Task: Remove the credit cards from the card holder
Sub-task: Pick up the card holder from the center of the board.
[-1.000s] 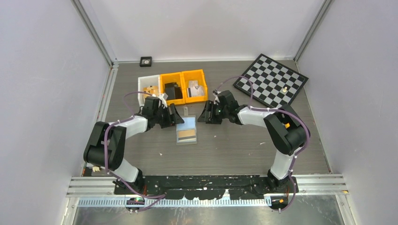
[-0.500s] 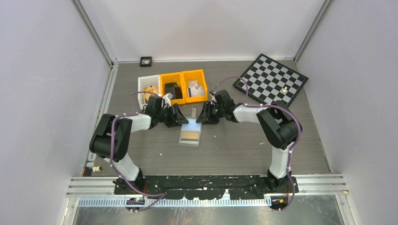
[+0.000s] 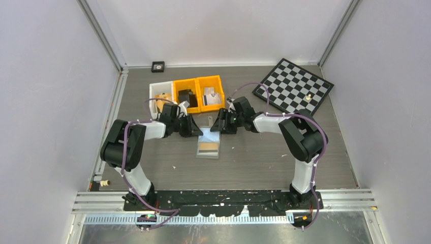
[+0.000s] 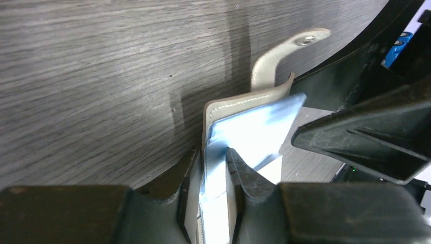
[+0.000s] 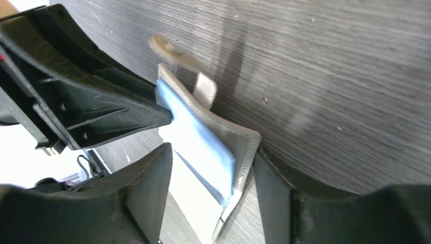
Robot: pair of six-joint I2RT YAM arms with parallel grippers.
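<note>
- The left claw (image 3: 195,130) reaches in from the left side of the bench (image 3: 254,162). It is pressed together on the left edge of the card holder (image 3: 208,154), and the pale blue card (image 3: 210,136) is caught inside the same pinch.
- The card holder lies mid-bench between the two claws. It lies open, with its tab (image 3: 209,121) pointing away towards the orange bins (image 3: 198,94). The pale blue card sits in the far half and the tan-brown card (image 3: 207,147) in the near half, so both cards are still in the holder.
- The right claw (image 3: 217,127) comes in from the right. It is spread, and its fingers straddle the holder's right corner with a gap on each side.
- Step in hand, as a judgement: this is the start of freeing the pale blue card, and no card is out yet.
- Next move, as a judgement: one claw needs to pin the holder alone while the other grips only the card. A pull with the present pinch would probably drag the holder along.
- The top view alone shows the tan-brown card and the overall layout, but there the claws hide how the grip sits.
- The left wrist view alone shows the layers in the pinch: the grey holder edge against one finger and the blue card against the other.
- The right wrist view alone shows the open gaps beside the right fingers. It also shows the far half of the holder, which appears tilted up off the bench.
</note>
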